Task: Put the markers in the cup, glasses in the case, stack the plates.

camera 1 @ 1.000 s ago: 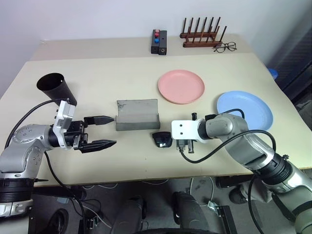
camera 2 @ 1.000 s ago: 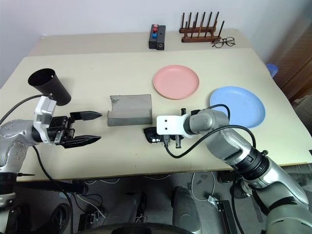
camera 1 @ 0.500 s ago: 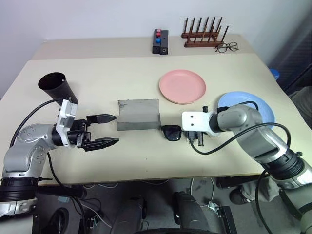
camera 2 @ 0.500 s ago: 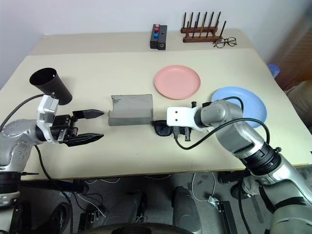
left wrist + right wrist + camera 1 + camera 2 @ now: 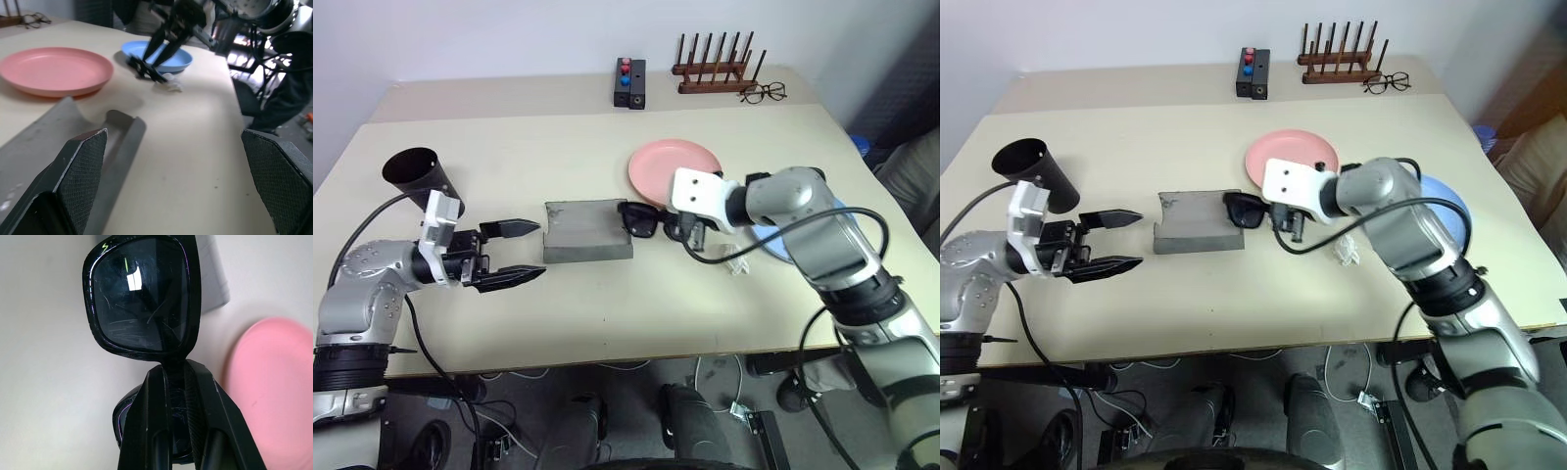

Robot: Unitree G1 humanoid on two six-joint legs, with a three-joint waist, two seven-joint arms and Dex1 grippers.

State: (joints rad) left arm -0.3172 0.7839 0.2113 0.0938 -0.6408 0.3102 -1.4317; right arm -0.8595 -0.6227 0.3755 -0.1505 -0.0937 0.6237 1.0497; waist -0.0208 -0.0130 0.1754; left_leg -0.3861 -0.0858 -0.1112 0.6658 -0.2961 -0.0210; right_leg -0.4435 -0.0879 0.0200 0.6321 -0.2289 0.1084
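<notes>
My right gripper [image 5: 664,227] is shut on the black sunglasses [image 5: 641,220] at the bridge, seen close up in the right wrist view [image 5: 142,298]. It holds them off the table at the right end of the grey case [image 5: 587,231], which lies open. My left gripper [image 5: 534,251] stands open and empty just left of the case. The black cup [image 5: 416,172] stands at the far left. The pink plate [image 5: 674,172] lies behind the glasses. My right arm partly hides the blue plate [image 5: 1445,201]. Red and blue marker caps [image 5: 626,70] show in a black holder at the back.
A small white crumpled scrap [image 5: 733,262] lies on the table below my right forearm. At the back right, a wooden peg rack [image 5: 715,70] stands with thin-rimmed clear eyeglasses [image 5: 765,93] beside it. The table's front edge runs close below both arms.
My right gripper has lifted the sunglasses off the table and carried them up and back to the case's right end. The left gripper has stayed open in place.
</notes>
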